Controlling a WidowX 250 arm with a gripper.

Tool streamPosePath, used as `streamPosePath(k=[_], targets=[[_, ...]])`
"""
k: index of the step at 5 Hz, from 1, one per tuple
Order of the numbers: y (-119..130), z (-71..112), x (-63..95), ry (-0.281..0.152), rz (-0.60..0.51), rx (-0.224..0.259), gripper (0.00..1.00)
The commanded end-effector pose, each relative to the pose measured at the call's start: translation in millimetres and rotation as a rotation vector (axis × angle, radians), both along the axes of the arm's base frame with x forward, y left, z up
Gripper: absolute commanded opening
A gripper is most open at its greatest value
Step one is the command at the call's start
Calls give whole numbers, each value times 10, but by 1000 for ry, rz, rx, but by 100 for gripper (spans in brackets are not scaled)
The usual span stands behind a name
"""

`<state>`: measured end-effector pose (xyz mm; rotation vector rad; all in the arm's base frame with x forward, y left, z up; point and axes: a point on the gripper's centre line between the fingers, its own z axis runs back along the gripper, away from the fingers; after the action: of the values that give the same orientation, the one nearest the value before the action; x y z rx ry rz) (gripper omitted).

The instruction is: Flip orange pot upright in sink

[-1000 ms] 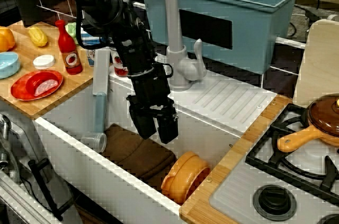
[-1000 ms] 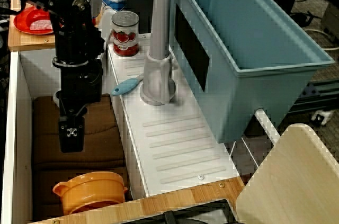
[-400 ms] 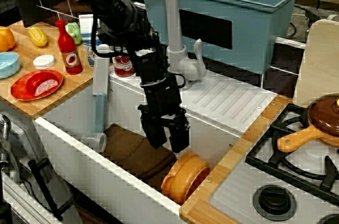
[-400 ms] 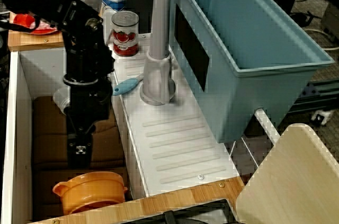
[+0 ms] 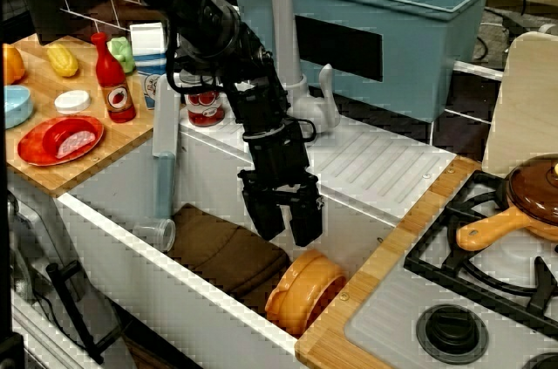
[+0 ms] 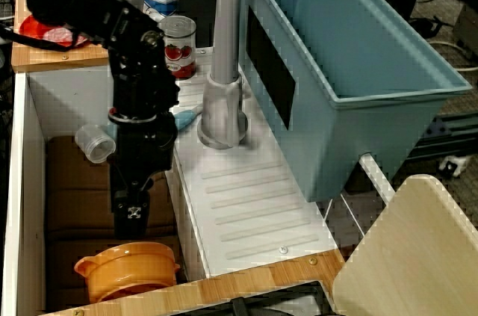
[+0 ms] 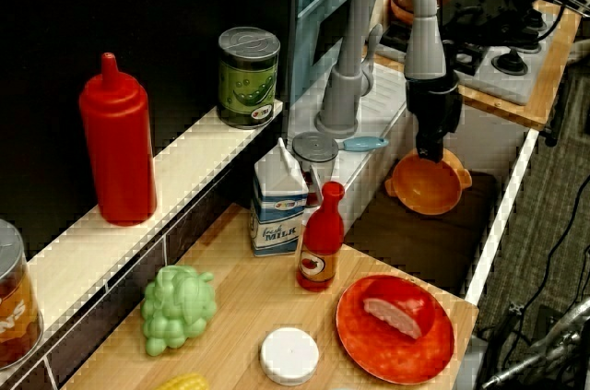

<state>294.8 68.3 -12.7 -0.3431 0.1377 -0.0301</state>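
Orange pot leans on its side just below your gripper — jaws parted, empty; catch the ridged rim off-centre and it skids along the sink wall.

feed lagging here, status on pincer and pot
Pincer open, empty, just above pot. Pot tipped on its side in sink corner. Nothing between them.

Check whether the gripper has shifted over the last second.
Yes. The gripper has travelled along the sink toward the orange pot, further from the red ketchup bottle, and lower.
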Motion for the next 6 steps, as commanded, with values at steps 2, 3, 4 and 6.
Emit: streamPosePath(k=[2, 3, 4, 6], targets=[[115, 135, -8, -52, -12, 11, 100], [115, 147, -81, -65, -13, 3, 100], [107, 147, -138, -76, -4, -12, 100], [88, 168, -159, -91, 11, -32, 100]])
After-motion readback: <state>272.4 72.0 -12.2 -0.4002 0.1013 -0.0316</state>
